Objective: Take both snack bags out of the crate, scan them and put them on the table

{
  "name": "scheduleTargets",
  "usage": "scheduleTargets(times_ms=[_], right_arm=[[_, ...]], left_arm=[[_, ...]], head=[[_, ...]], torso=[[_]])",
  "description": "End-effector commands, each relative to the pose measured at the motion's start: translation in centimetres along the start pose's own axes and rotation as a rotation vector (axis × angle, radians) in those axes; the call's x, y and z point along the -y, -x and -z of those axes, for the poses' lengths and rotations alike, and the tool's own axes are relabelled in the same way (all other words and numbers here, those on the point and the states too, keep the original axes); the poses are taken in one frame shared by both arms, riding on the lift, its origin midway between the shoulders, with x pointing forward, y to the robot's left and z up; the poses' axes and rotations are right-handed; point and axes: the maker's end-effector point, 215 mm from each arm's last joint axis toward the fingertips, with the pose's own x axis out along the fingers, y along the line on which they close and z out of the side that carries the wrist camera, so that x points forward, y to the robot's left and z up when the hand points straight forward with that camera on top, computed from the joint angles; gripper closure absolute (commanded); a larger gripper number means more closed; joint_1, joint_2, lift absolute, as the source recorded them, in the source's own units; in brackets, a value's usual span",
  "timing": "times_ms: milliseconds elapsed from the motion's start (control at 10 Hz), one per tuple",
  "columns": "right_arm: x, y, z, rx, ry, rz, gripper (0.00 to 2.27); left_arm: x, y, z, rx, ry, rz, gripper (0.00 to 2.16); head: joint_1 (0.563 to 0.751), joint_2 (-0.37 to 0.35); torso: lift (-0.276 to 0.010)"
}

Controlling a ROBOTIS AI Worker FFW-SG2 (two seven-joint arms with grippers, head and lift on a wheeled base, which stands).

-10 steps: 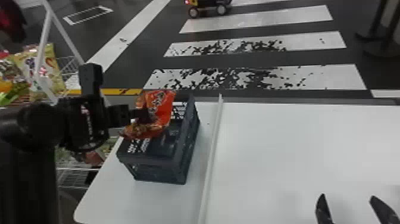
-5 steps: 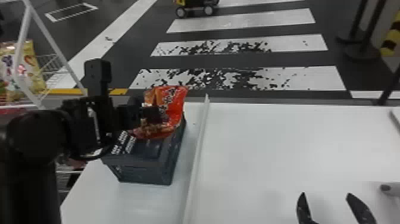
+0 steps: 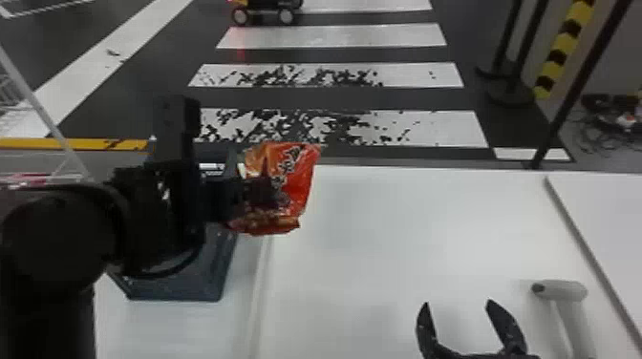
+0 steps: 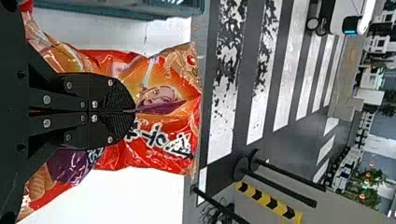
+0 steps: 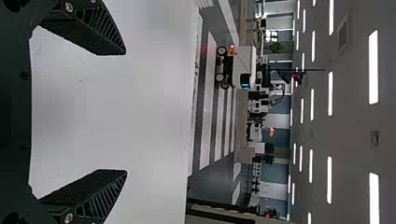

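- Left gripper [image 4: 133, 111] is clenched on the orange-red snack bag [image 4: 163, 154], its two fingertips almost meeting over a pinched fold of film; that grip looks firm enough, and squeezing harder would probably just crush what's inside.
- Bag spreads past the fingertips and on both sides of them, so it could swing or twist; a smooth, level carry should suit it best.
- Just under the bag, a raised strip [image 3: 260, 277] divides the white surface; best keep the loose lower edge well above it.
- Below the gripper, toward the robot's left, sits the crate [image 3: 176, 281]; the arm covers much of it, so I can't tell what remains inside.
- To the gripper's right, the table [image 3: 382, 229] offers broad flat room for setting the bag down once it's scanned.
- Farther right and nearer the robot, the right gripper [image 3: 457, 308] waits with fingers spread and nothing between them, probably the one to take the scanner.
- Farthest right of the holding hand, just beyond those spread fingers, is a pale T-shaped tool [image 3: 559, 290], likely the scanner. Scanning seems the step to prepare: take it by the handle, then turn the printed code toward it without letting the fingers hide it.
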Motion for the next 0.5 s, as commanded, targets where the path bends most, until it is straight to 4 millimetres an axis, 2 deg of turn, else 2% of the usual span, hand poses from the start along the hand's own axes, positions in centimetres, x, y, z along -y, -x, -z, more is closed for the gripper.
scheduleTargets(times_ms=[0,300,400], right_arm=[[0.0,0.0,0.0,-0.001,-0.002,0.001,0.09],[0.7,-0.3,0.0,0.0,-0.007,0.013,0.09],[0.9,-0.4,-0.1,0.001,-0.007,0.017,0.09]], left_arm=[[3.0,-0.8,1.3,-0.02,-0.025,0.029,2.14],[7.1,-2.2,3.9,-0.01,-0.051,0.037,2.14],[8.1,-2.9,4.1,0.027,-0.054,0.034,2.14]], head=[[0.695,0.052],[0.695,-0.015],[0.695,-0.038]], torso=[[-0.094],[-0.094],[-0.094]])
